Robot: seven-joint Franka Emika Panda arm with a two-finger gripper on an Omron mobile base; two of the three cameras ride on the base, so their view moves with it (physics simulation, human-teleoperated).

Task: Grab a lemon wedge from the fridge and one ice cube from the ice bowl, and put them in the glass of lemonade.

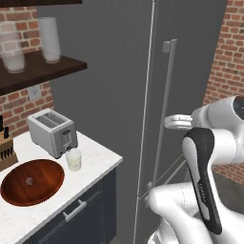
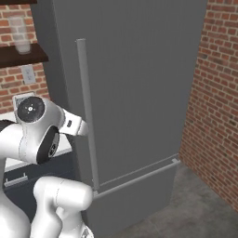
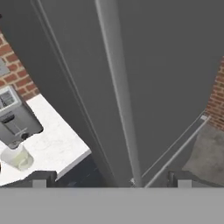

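The fridge (image 1: 119, 95) is a tall dark grey appliance with its door closed, so the lemon wedge is hidden. My gripper (image 1: 177, 121) is open and reaches toward the long light-grey bar handle (image 1: 164, 109). In the hand view the handle (image 3: 120, 96) runs up between my two fingertips (image 3: 39, 178), with the gripper (image 3: 111, 179) centred low on it. On the white counter stands the glass of lemonade (image 1: 73, 159), and left of it the reddish-brown ice bowl (image 1: 19, 190) holds an ice cube (image 1: 29, 180). The right base view shows the gripper (image 2: 82, 129) just left of the handle (image 2: 87, 116).
A silver toaster (image 1: 52, 131) stands behind the glass, and a knife block (image 1: 5, 150) sits at the counter's left edge. Tall frosted jars (image 1: 50, 38) rest on a dark wall shelf. A brick wall (image 2: 214, 102) flanks the fridge on the right.
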